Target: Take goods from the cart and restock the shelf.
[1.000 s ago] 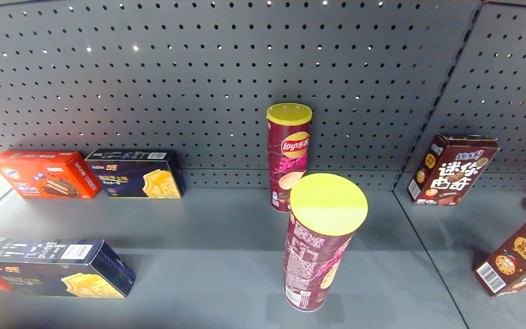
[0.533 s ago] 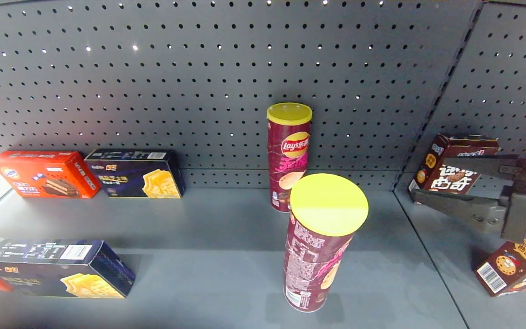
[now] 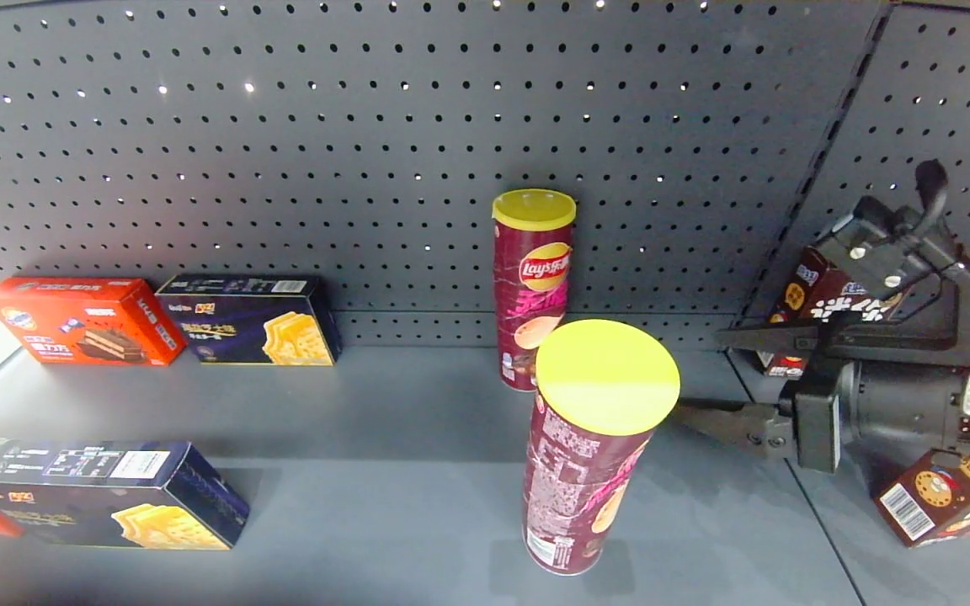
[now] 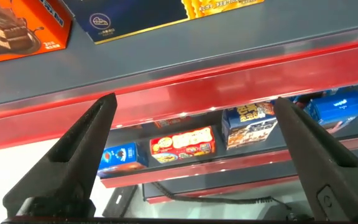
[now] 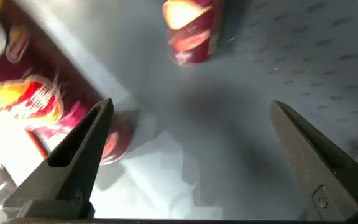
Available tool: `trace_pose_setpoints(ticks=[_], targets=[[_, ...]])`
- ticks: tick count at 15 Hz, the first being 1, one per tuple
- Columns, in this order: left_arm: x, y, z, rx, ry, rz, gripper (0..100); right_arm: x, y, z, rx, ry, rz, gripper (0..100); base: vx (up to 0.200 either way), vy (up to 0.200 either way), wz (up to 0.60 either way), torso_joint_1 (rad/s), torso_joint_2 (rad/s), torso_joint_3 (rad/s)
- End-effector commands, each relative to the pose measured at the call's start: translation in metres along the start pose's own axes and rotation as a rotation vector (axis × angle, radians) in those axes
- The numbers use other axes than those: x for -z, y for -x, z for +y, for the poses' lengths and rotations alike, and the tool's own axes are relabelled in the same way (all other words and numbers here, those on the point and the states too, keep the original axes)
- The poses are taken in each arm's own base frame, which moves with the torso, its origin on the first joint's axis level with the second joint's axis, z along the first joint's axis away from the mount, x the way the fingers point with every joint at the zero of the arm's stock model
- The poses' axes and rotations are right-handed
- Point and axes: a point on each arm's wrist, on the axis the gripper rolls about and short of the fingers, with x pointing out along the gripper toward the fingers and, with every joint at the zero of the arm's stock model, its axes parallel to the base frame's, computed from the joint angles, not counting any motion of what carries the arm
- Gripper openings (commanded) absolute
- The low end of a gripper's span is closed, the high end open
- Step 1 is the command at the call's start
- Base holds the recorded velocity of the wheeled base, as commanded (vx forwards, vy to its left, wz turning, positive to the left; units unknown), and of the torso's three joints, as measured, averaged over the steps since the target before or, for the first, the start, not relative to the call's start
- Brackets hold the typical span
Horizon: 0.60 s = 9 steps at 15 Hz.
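Note:
Two maroon chip cans with yellow lids stand upright on the grey shelf [image 3: 384, 421]. The front can [image 3: 578, 480] is nearer the edge, and the back can [image 3: 531, 295] stands against the pegboard. My right gripper [image 3: 697, 374] is open, level with the front can's upper part and just to its right, not touching it. In the right wrist view the right gripper [image 5: 191, 107] holds nothing, with the front can [image 5: 48, 118] beside one finger and the back can [image 5: 191, 31] farther off. My left gripper [image 4: 194, 101] is open below the shelf's red front edge [image 4: 185, 87].
An orange box [image 3: 85, 320] and a dark blue cracker box [image 3: 253, 320] lie at the back left, with another blue box [image 3: 106, 492] at the front left. Brown cookie boxes [image 3: 948, 497] sit in the right bay, past a divider. Lower shelves hold small packs [image 4: 182, 144].
My right arm has come in from the right and moved left, its open fingers now close beside the front can. The cans and boxes have stayed put.

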Motion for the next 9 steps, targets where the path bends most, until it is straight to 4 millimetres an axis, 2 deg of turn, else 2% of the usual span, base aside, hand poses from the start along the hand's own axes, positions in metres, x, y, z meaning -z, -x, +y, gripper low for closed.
trace_pose_setpoints(ticks=[1, 9], targets=[[0.000, 0.000, 0.000, 0.000, -0.002, 0.005, 100, 0.007, -0.008, 0.004, -0.022, 0.000, 0.036, 100, 0.000, 0.000, 0.00, 0.000, 0.00, 0.000], [0.000, -0.001, 0.000, 0.004, -0.005, 0.011, 100, 0.022, -0.019, 0.008, -0.046, -0.004, 0.094, 100, 0.000, 0.000, 0.00, 0.000, 0.00, 0.000]])
